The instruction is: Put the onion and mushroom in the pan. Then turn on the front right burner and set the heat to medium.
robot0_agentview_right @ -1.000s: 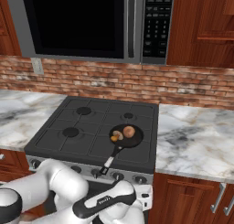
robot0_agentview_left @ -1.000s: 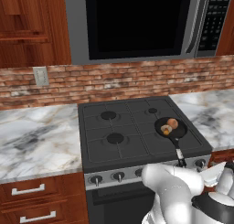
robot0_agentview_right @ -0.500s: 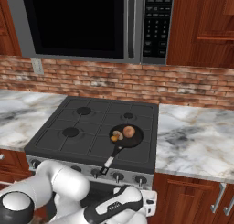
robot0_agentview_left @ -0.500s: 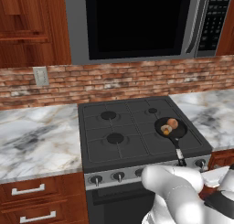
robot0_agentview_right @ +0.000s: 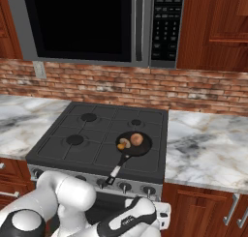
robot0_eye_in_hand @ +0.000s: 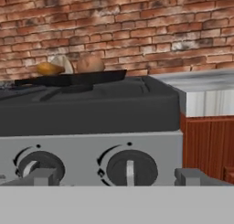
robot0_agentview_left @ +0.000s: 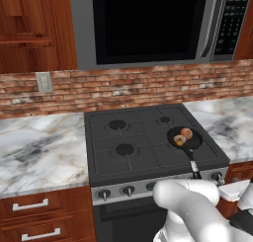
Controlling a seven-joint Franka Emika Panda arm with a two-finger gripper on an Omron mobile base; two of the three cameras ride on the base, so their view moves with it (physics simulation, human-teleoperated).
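So the pan (robot0_agentview_right: 134, 143) sits on the stove (robot0_agentview_right: 68, 151), over the front right burner (robot0_agentview_right: 145, 156), with its thin handle (robot0_agentview_right: 119, 164) sticking out toward the stove's front edge. Both the onion (robot0_agentview_right: 137, 139) and the mushroom (robot0_agentview_right: 123, 143) are inside the pan, side by side and about touching, the onion toward the back of the stove.

From the hand view, the gripper (robot0_eye_in_hand: 116, 177) is down low in front of the stove's control panel, jaws spread as wide as they go and holding nothing. One knob (robot0_eye_in_hand: 129, 167) sits right between the fingertips (robot0_eye_in_hand: 192, 176), not touched by either. Another knob (robot0_eye_in_hand: 35, 165) is just beside it on the panel.
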